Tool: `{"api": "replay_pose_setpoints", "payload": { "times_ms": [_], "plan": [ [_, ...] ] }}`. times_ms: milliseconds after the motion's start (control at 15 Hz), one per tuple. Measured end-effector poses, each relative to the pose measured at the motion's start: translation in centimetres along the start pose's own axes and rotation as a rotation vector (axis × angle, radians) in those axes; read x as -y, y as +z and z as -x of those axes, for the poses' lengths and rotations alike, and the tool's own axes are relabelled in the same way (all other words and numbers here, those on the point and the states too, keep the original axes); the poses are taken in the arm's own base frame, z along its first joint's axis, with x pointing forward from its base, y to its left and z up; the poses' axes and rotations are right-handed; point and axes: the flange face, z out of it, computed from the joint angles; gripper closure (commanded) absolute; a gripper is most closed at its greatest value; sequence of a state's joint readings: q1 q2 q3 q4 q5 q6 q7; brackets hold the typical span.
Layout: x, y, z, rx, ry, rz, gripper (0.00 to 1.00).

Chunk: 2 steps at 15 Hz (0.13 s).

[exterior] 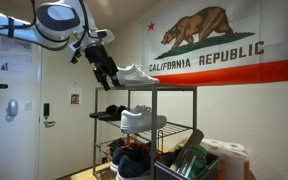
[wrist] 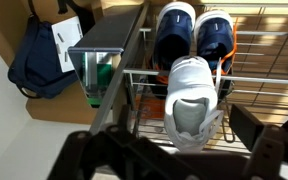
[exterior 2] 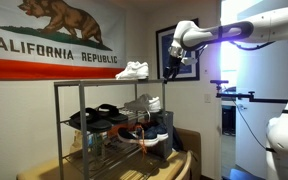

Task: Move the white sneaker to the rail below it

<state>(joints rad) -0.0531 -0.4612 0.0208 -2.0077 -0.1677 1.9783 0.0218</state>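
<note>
The white sneaker [exterior: 136,74] rests on the top tier of the grey shoe rack [exterior: 192,110] in both exterior views [exterior 2: 133,70]. Its white mate [exterior: 142,120] sits one tier down on the dark rail [exterior: 109,116], next to dark shoes [exterior 2: 99,118]. My gripper [exterior: 106,72] hangs at the rack's end, close behind the top sneaker's heel, apart from it [exterior 2: 172,70]. In the wrist view the fingers [wrist: 179,150] are spread wide and empty, with a white sneaker [wrist: 192,100] seen from above between them on wire bars.
Blue shoes [wrist: 194,35] lie on a lower tier. A box with a green bottle [wrist: 104,75] and a blue bag [wrist: 39,60] stand beside the rack. A bin of bottles [exterior: 189,160] and a paper roll [exterior: 229,155] sit nearby. A flag covers the wall.
</note>
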Motion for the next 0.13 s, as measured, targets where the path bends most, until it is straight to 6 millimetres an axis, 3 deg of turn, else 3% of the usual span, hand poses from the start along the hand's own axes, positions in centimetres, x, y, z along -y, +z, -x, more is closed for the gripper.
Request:
{"api": "replay_pose_setpoints", "payload": {
  "times_ms": [133],
  "plan": [
    [0.02, 0.14, 0.00, 0.003, 0.001, 0.000, 0.00]
  ]
}}
